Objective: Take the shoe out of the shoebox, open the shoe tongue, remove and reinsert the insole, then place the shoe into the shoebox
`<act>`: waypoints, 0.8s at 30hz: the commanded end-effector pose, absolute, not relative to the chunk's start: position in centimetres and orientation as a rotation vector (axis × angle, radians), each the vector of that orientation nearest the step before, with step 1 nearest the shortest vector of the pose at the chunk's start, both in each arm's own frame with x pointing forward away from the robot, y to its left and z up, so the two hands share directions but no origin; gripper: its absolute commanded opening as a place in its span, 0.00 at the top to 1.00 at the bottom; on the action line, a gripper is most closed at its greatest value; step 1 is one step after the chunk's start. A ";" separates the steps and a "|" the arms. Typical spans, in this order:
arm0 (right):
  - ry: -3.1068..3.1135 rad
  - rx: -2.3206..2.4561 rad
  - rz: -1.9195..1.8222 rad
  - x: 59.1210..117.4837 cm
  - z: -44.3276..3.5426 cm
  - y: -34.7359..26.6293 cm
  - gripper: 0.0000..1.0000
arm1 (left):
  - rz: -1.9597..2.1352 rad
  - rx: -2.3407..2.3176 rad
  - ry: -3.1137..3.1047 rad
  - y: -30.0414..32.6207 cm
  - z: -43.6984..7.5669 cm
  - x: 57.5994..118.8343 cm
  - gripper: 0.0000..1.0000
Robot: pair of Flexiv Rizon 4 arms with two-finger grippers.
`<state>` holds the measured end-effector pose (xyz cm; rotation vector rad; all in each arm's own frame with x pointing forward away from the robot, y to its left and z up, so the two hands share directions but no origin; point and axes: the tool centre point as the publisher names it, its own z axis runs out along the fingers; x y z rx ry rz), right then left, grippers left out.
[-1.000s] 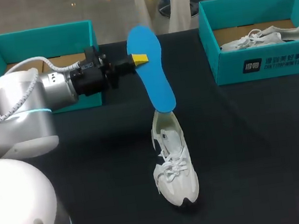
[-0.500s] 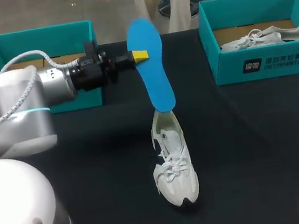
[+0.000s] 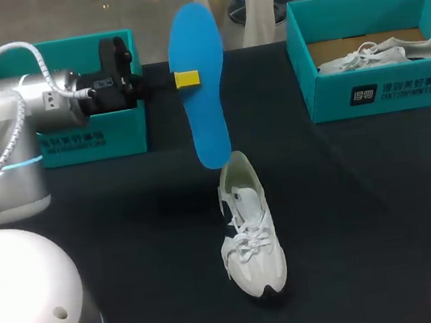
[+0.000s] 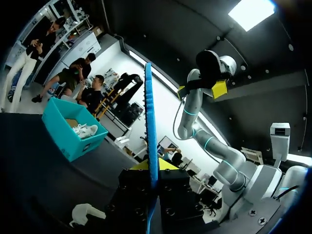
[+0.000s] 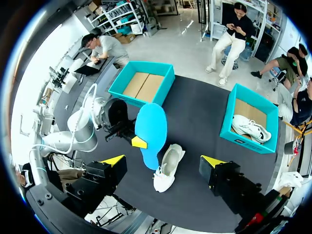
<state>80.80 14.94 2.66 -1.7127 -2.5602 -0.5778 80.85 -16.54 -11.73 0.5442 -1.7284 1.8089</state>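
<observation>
At ten o'clock on the counter (image 3: 364, 189), the left teal shoebox (image 3: 92, 139) shows only its cardboard floor. I judge it to be the shoe's home and the place it must go back to. Just past the box's three o'clock wall, the left gripper (image 3: 186, 78) is clenched on the blue insole (image 3: 201, 107), high on its length. The left wrist view shows the insole edge-on in that grip. Held this way the insole hangs nearly upright, its long axis running twelve to six o'clock, so its lower end can be steered toward the shoe's mouth. That end sits at about eleven o'clock of the white shoe (image 3: 249, 229), near the collar and apparently outside it. The shoe rests mid-counter, heel at twelve and toe at six, with its opening facing up, ready for reinsertion. At two o'clock the right shoebox (image 3: 382, 90) holds a second white shoe (image 3: 381, 54). The right gripper (image 5: 162, 160) hangs high over the counter, spread wide and empty, probably parked out of the way.
</observation>
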 end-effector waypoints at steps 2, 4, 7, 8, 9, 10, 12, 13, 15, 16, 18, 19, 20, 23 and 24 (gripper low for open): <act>-2.560 -1.714 -0.573 81.0 2.7 15.0 0.00 | 2.000 0.237 -1.970 -16.1 -11.6 80.6 1.00; -2.560 -1.714 -0.573 81.0 2.7 15.0 0.00 | 2.022 0.221 -1.999 -16.0 -11.7 80.4 1.00; -2.560 -1.714 -0.573 81.0 2.7 15.0 0.00 | 2.050 0.184 -2.045 -16.0 -12.1 80.2 1.00; -2.560 -1.714 -0.573 81.0 2.7 15.0 0.00 | 2.058 0.175 -2.051 -16.0 -12.2 80.1 1.00; -2.560 -1.714 -0.573 81.0 2.7 15.0 0.00 | 2.074 0.166 -2.064 -16.0 -12.2 80.0 1.00; -2.560 -1.714 -0.573 81.0 2.7 15.0 0.00 | 2.083 0.151 -2.085 -16.0 -12.3 79.8 1.00; -2.560 -1.714 -0.573 81.0 2.7 15.0 0.00 | 2.074 0.186 -2.088 -15.9 -12.3 79.5 1.00; -2.560 -1.714 -0.573 81.0 2.7 15.0 0.00 | 2.074 0.186 -2.088 -15.9 -12.3 79.5 1.00; -2.560 -1.714 -0.573 81.0 2.7 15.0 0.00 | 2.074 0.186 -2.088 -15.9 -12.3 79.5 1.00; -2.560 -1.714 -0.573 81.0 2.7 15.0 0.00 | 2.074 0.186 -2.088 -15.9 -12.3 79.5 1.00; -2.560 -1.714 -0.573 81.0 2.7 15.0 0.00 | 2.074 0.186 -2.088 -15.9 -12.3 79.5 1.00; -2.560 -1.714 -0.573 81.0 2.7 15.0 0.00 | 2.074 0.186 -2.088 -15.9 -12.3 79.5 1.00; -2.560 -1.714 -0.573 81.0 2.7 15.0 0.00 | 2.074 0.186 -2.088 -15.9 -12.3 79.5 1.00; -2.560 -1.714 -0.573 81.0 2.7 15.0 0.00 | 2.074 0.186 -2.088 -15.9 -12.3 79.5 1.00; -2.560 -1.714 -0.573 81.0 2.7 15.0 0.00 | 2.074 0.186 -2.088 -15.9 -12.3 79.5 1.00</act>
